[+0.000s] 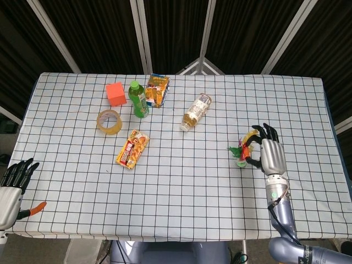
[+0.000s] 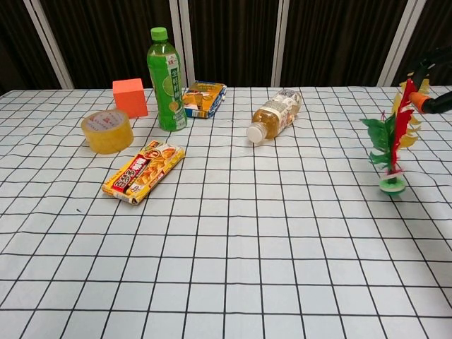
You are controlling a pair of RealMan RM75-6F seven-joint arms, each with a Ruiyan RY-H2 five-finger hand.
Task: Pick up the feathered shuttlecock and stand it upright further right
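Note:
The feathered shuttlecock [image 2: 393,145] has green, red and yellow feathers on a round green base. It stands nearly upright at the right of the table, its base on or just above the cloth. My right hand [image 1: 270,156] pinches the feather tips [image 2: 408,95] from the right side. In the head view the shuttlecock [image 1: 242,151] shows just left of that hand. In the chest view only the right hand's fingertips [image 2: 431,100] enter at the right edge. My left hand [image 1: 11,190] rests at the table's near left corner, fingers apart, holding nothing.
A lying amber bottle [image 2: 275,114] is left of the shuttlecock. Further left are an upright green bottle [image 2: 166,81], a snack box [image 2: 204,97], an orange cube [image 2: 130,97], a tape roll [image 2: 106,131] and a biscuit pack [image 2: 144,171]. The table's right edge [image 1: 336,154] is close to my right hand.

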